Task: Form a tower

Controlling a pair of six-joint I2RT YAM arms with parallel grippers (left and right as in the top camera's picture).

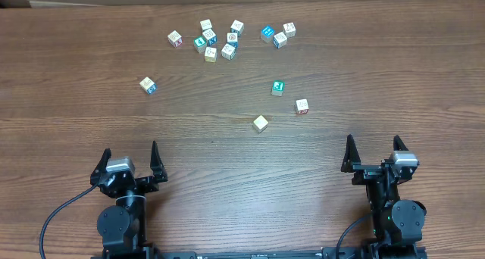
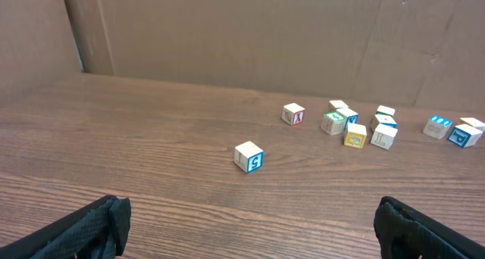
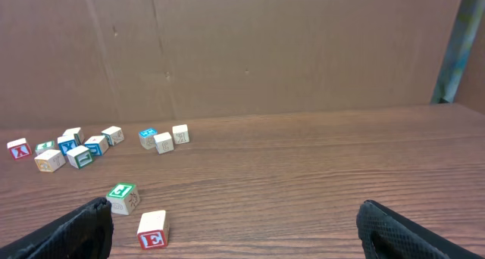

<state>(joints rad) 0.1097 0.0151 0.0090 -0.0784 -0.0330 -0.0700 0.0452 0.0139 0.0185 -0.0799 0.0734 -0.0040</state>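
No tower shows in any view; only loose single alphabet cubes lie on the wooden table. Several cubes (image 1: pixel 216 41) cluster at the far side. A blue-lettered cube (image 1: pixel 148 85) (image 2: pixel 248 157) sits alone at left. Nearer the middle lie a green-faced cube (image 1: pixel 278 87) (image 3: pixel 122 198), a red E cube (image 1: pixel 302 106) (image 3: pixel 152 229) and a plain pale cube (image 1: pixel 261 123). My left gripper (image 1: pixel 130 149) (image 2: pixel 250 217) and right gripper (image 1: pixel 373 140) (image 3: pixel 235 217) stand open near the front edge, nothing between their fingers, well short of every cube.
A brown cardboard wall (image 2: pixel 250 39) closes the table's far side behind the cubes. Three more cubes (image 1: pixel 277 34), two with blue faces, lie at the back right. Bare wood table (image 1: pixel 227 160) stretches between the two arms.
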